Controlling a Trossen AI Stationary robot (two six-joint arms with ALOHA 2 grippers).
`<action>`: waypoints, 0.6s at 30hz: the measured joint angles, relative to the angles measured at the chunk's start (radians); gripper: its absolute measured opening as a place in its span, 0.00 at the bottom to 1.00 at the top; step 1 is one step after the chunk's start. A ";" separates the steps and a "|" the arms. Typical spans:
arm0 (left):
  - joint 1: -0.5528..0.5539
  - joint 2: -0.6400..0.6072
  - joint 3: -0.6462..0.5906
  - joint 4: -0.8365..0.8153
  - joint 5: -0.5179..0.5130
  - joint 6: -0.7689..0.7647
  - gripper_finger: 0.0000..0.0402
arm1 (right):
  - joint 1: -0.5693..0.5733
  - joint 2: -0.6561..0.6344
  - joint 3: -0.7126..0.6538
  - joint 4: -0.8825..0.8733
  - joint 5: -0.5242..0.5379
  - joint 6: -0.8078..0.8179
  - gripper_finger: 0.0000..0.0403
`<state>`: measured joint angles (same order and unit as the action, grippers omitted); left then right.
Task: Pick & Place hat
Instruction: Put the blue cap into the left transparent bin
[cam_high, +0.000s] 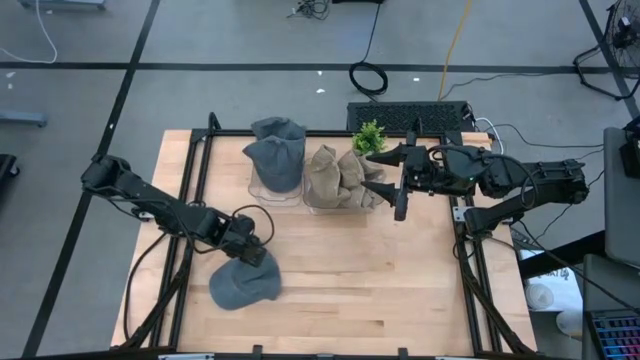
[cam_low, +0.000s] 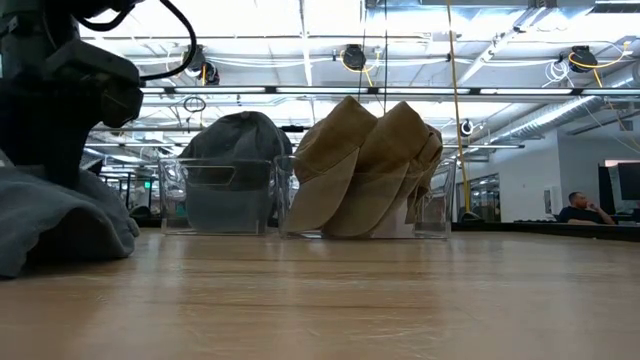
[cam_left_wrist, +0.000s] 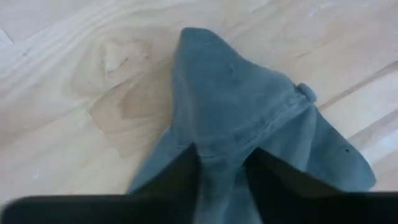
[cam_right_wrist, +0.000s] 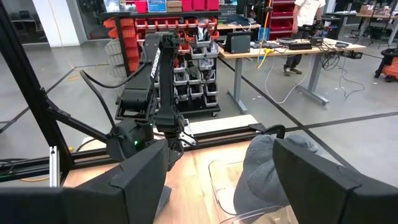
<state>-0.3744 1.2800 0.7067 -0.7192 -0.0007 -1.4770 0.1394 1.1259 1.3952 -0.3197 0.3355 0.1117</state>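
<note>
The grey hat (cam_high: 243, 284) lies on the counter (cam_high: 400, 290) near its front left. The left gripper (cam_high: 252, 252) is closing its jaws on its fabric. The right gripper (cam_high: 385, 171) hovers over the tan hats (cam_high: 337, 177), jaws wide.

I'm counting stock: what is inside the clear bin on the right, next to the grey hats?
The clear plastic bin holds several tan fabric caps stacked upright, seen from above and through its wall at table level. How many there are, and anything beneath them, is hidden.
</note>
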 joint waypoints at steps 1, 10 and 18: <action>0.000 0.000 0.000 0.007 0.000 -0.001 0.27 | 0.000 0.000 0.000 0.000 0.000 0.000 0.69; 0.005 -0.006 0.000 0.146 0.028 0.052 0.02 | 0.000 0.000 0.000 0.000 0.002 0.000 0.69; -0.014 -0.060 0.002 0.284 -0.006 0.104 0.01 | 0.000 0.000 0.000 0.000 0.002 0.000 0.69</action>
<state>-0.3882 1.2203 0.7082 -0.4349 -0.0065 -1.3726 0.1394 1.1259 1.3952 -0.3195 0.3374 0.1116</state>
